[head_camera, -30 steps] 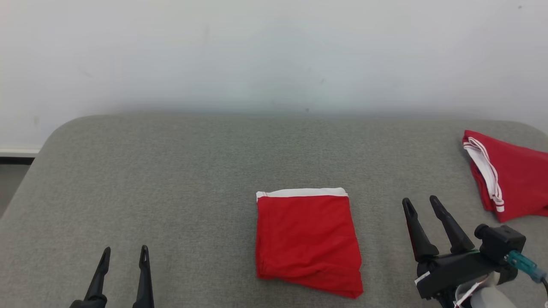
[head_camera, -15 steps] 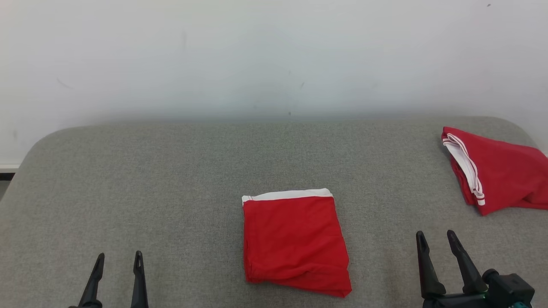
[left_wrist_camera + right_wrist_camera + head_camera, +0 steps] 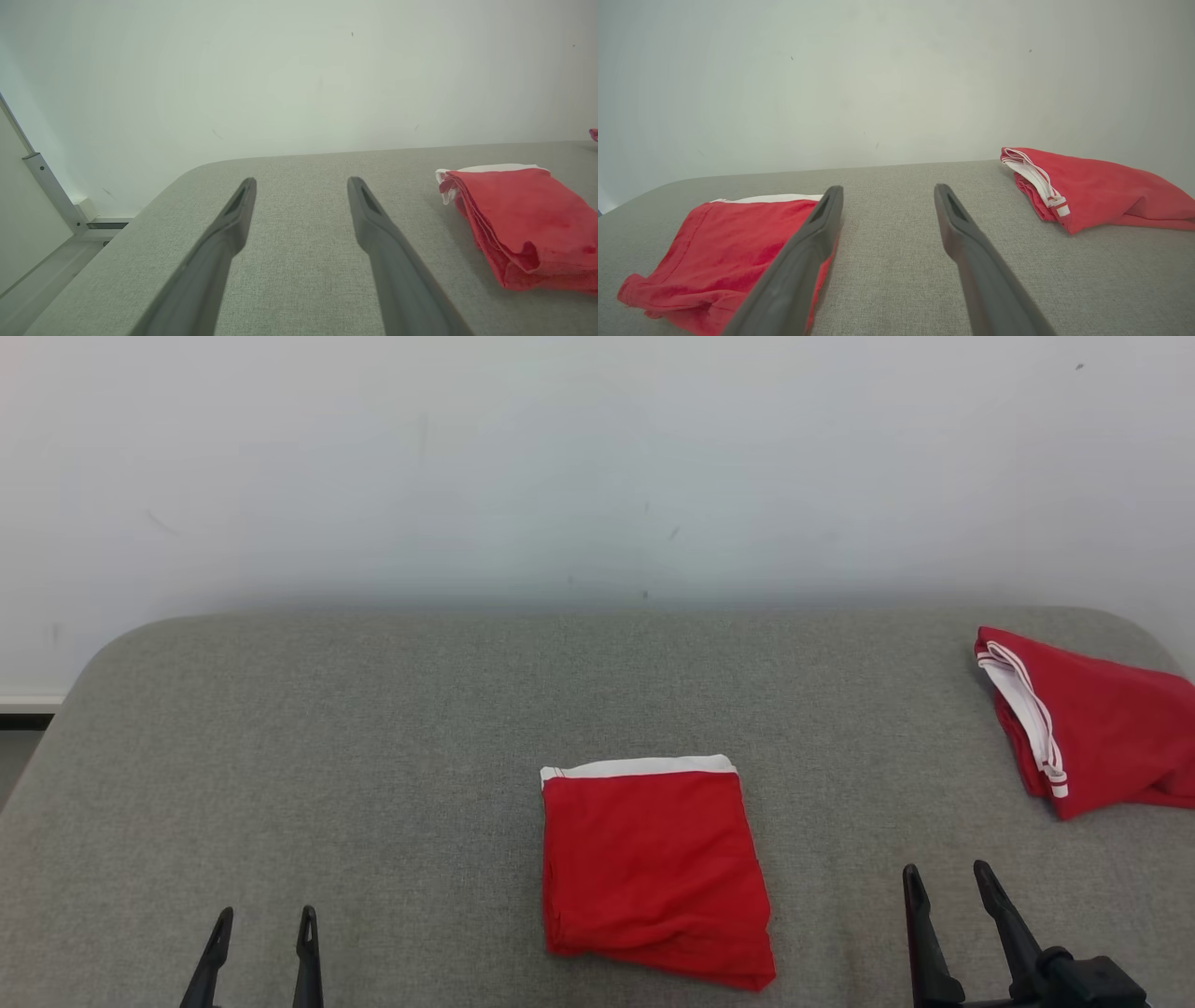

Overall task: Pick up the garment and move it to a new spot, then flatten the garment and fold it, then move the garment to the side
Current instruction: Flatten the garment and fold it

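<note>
A red garment (image 3: 653, 868) with a white waistband lies folded into a neat rectangle near the front middle of the grey surface; it also shows as the folded garment (image 3: 523, 224) in the left wrist view and the folded garment (image 3: 719, 256) in the right wrist view. My left gripper (image 3: 263, 919) sits low at the front left, open and empty, well to the left of the garment. My right gripper (image 3: 945, 879) is at the front right, open and empty, a short way right of the garment. The left gripper (image 3: 301, 184) and right gripper (image 3: 882, 191) hover over bare fabric.
A second red garment (image 3: 1092, 728) with white striped trim lies loosely bunched at the far right of the grey padded surface (image 3: 373, 756); the same bunched garment (image 3: 1092, 186) is seen from the right wrist. A white wall (image 3: 597, 457) stands behind. The surface's rounded left edge drops to the floor.
My right gripper has drawn back toward the bottom right, away from the folded garment. The head camera shifted slightly. The garments lie as before.
</note>
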### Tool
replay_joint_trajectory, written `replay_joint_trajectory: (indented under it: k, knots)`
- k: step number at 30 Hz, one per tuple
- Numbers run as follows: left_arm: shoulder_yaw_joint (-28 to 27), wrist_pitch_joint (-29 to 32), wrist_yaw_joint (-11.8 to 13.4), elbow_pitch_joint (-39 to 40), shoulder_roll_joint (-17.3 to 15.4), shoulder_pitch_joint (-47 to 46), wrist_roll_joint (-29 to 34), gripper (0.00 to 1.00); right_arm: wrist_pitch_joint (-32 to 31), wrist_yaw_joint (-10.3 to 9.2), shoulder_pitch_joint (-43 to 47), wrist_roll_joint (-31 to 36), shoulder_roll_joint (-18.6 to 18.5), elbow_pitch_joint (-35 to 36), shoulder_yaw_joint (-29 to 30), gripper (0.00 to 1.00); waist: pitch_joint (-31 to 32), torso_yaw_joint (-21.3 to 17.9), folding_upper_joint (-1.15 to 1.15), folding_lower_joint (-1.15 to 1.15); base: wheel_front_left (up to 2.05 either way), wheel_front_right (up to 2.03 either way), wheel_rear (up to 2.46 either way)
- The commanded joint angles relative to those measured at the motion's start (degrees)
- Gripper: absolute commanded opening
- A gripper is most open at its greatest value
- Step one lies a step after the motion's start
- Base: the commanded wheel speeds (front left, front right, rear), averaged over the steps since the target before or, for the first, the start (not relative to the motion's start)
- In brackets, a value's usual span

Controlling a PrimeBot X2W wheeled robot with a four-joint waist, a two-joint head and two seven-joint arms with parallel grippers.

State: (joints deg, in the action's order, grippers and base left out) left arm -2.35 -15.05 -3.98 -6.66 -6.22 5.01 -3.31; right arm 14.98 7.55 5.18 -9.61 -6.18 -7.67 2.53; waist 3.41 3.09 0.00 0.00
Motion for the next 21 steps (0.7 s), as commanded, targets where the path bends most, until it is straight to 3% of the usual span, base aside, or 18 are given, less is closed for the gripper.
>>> replay_joint_trajectory:
  k: [1, 21]
  knots:
    - [0.14, -0.16, 0.18, -0.03, -0.31, 1.01, 0.28, 1.0, 0.25, -0.17, 0.1, 0.72, 0.2, -0.32, -0.01, 1.0, 0.2, 0.09, 0.0, 0.0, 0.0, 0.0, 0.0]
    - [0.55, -0.16, 1.32, 0.39, -1.41, 2.06, -0.02, 1.0, 0.24, -0.17, -0.52, 1.19, 0.4, -2.35, -0.47, 1.0, 0.46, 0.14, 0.0, 0.0, 0.0, 0.0, 0.0]
